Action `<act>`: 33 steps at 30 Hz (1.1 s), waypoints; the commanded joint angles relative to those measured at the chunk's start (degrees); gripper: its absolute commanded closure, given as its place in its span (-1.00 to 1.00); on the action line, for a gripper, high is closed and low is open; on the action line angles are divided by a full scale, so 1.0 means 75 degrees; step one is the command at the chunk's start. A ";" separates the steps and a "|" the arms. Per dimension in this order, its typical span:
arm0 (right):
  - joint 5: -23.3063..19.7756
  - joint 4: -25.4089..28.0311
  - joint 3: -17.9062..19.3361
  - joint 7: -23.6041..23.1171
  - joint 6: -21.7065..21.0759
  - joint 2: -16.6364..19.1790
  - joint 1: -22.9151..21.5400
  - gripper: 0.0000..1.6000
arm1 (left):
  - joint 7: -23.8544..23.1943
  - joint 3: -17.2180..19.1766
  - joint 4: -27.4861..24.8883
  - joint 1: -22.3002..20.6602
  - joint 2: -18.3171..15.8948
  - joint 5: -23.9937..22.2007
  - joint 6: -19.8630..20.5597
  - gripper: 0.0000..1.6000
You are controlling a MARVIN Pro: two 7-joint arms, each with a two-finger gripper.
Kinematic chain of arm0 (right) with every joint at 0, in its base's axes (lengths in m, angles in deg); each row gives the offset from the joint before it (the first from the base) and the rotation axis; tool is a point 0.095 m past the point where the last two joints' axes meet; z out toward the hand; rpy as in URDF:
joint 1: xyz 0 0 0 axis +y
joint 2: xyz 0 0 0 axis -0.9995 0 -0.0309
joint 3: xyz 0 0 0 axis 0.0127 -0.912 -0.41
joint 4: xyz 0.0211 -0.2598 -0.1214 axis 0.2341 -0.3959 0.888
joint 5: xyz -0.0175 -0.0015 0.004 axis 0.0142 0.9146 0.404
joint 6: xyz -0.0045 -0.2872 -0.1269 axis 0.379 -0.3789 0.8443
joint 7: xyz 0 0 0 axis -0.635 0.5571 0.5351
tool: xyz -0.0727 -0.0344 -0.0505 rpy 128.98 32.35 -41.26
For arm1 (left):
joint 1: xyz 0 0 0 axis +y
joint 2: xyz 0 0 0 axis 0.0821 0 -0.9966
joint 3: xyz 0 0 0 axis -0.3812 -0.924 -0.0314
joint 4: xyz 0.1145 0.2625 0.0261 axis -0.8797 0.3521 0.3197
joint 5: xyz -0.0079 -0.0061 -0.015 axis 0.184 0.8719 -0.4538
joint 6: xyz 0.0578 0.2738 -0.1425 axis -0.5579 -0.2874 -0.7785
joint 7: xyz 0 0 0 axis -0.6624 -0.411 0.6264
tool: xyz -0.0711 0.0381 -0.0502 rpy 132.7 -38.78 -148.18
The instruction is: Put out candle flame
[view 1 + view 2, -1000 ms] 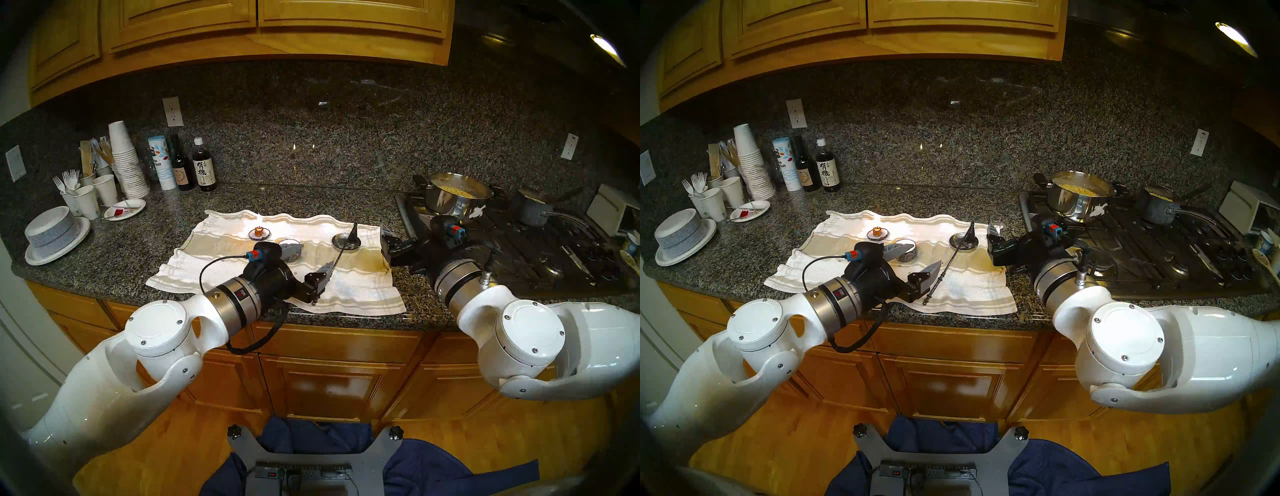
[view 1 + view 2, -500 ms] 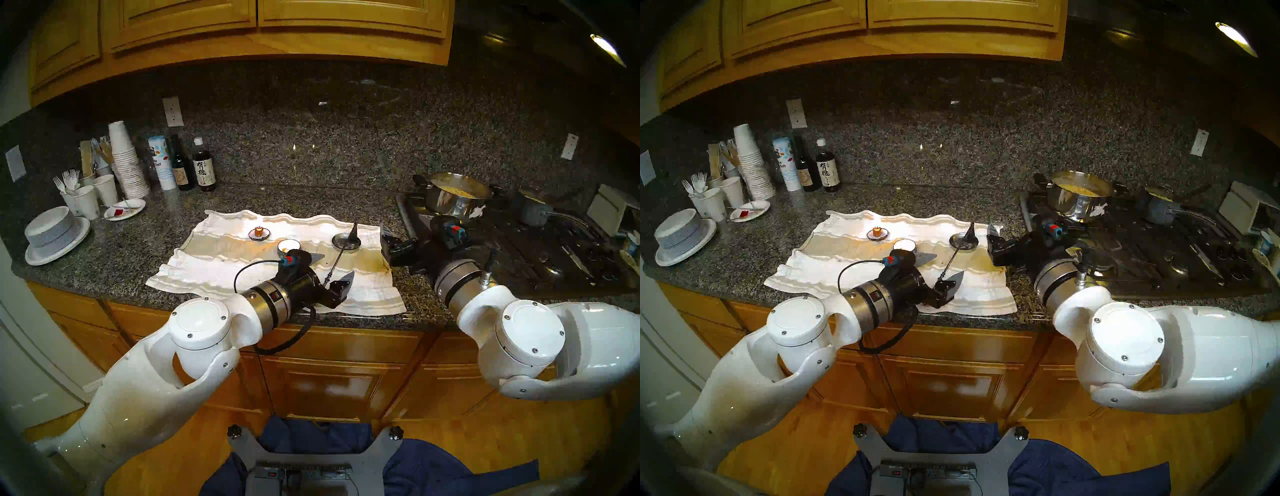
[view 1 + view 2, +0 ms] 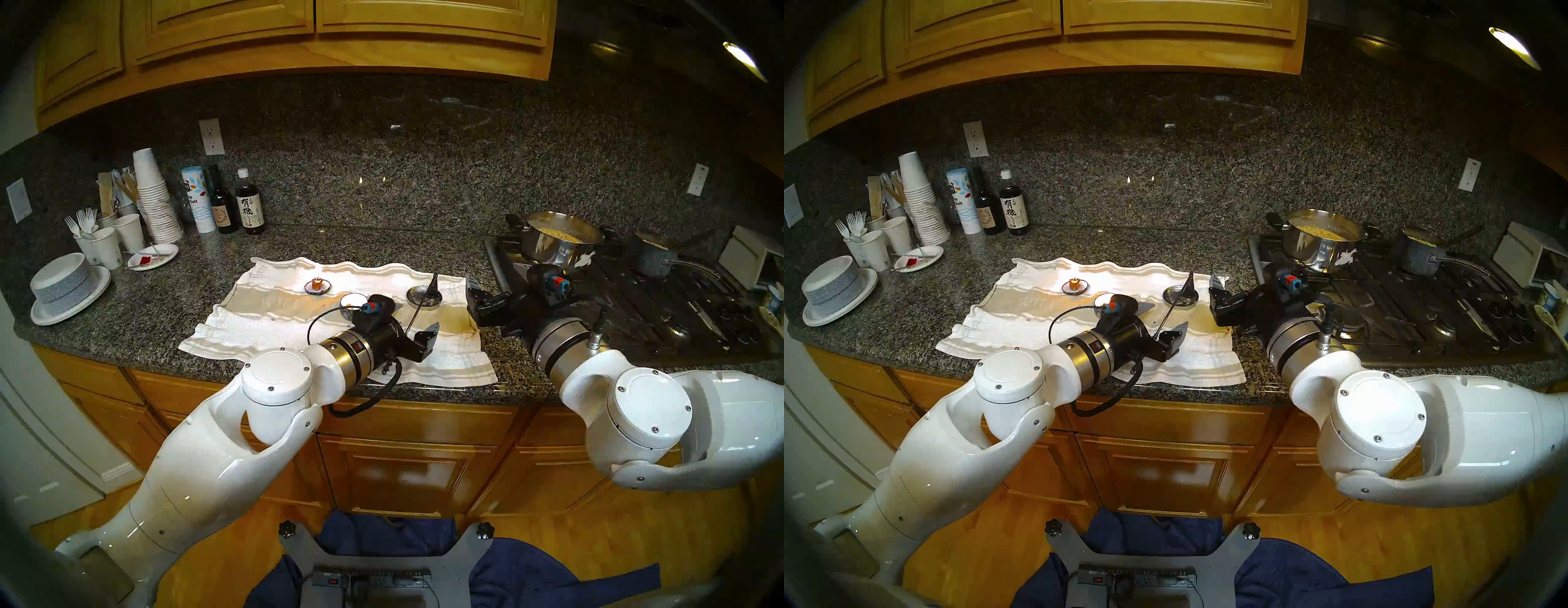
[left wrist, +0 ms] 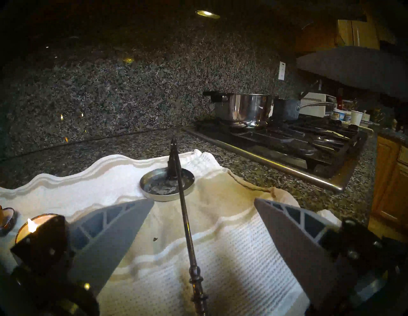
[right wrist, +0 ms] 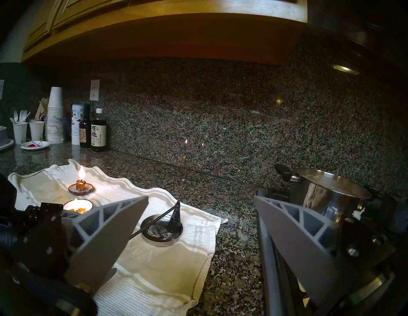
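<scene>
The towel [image 3: 445,361] stops short of the counter [image 3: 127,305] edge. The left tool [image 4: 203,222] gapes wide astride the snuffer [image 4: 187,222] handle, untouched; the lit candle [image 4: 33,227] sits left.

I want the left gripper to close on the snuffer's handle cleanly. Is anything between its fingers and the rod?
Nothing visible. The left gripper is open, and the snuffer handle runs up the gap between its fingers, touching neither, with only the towel beneath.

White towel [image 3: 445,361] with beige stripes, speckled granite counter [image 3: 169,305]
</scene>
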 commanded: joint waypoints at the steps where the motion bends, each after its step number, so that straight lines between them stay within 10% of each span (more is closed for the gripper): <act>1: 0.0109 0.0026 0.0163 -0.0014 0.0018 -0.0013 -0.0174 -1.00 | 0.0054 0.0083 0.0010 -0.0528 0.0353 -0.0028 0.0020 -0.72; 33: 0.0119 0.0025 0.0162 -0.0017 0.0019 -0.0012 -0.0176 -1.00 | 0.0026 -0.0013 0.0532 -0.0514 0.0358 -0.0014 0.0116 -0.51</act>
